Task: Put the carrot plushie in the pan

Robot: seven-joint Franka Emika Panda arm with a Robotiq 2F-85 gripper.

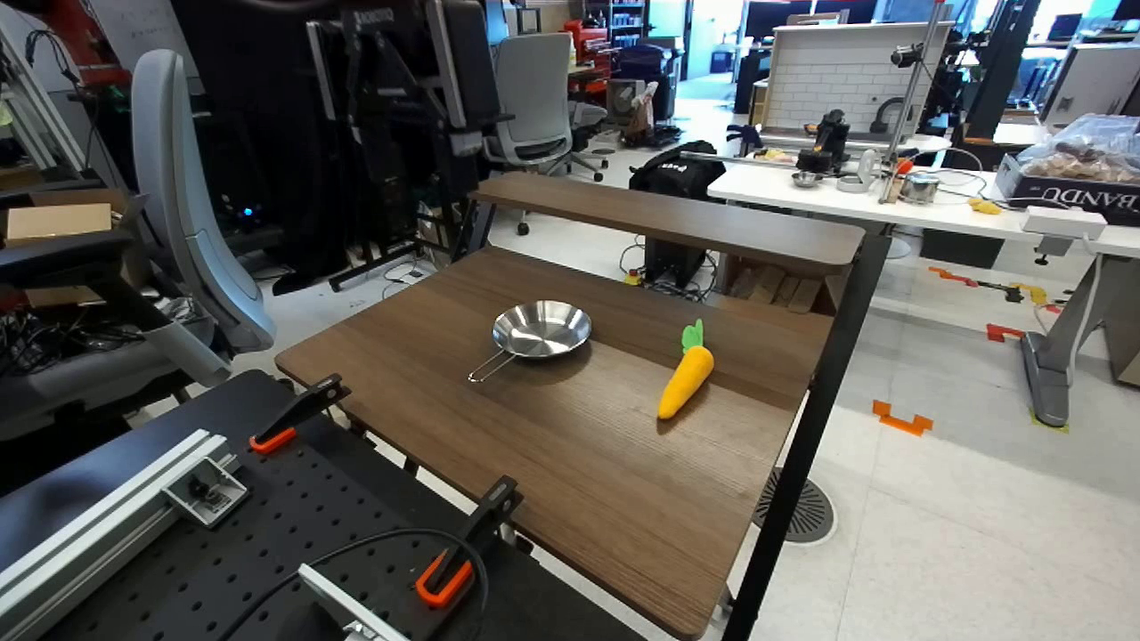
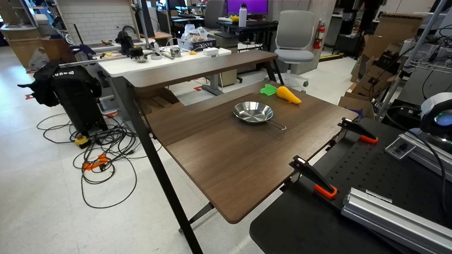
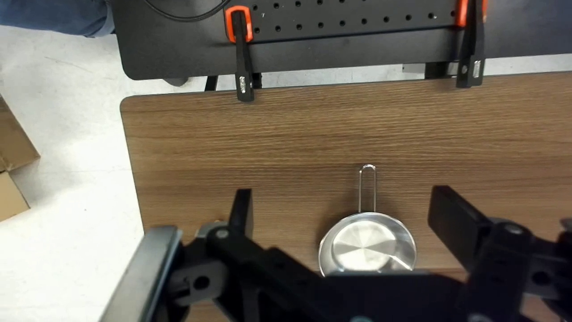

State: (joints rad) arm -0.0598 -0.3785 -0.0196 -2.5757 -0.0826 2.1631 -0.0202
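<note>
Gripper spread, empty; carrot likely at its wrist-view eight o'clock (mostly hidden there), tip toward seven in an exterior view.

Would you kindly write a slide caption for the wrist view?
Open gripper above the brown table, partly hiding the silver pan.

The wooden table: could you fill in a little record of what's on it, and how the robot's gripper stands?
Surface: wooden table, brown
Toy: carrot plushie, yellow-orange and green, lying on its side
Cookware: pan, round, shiny metal, nothing seen inside
Contact between toy and cookware: none, they lie apart
Grasping part: gripper, open, holding nothing
Along one table edge: two black-and-orange clamps
Job: carrot plushie not yet in the pan
</note>
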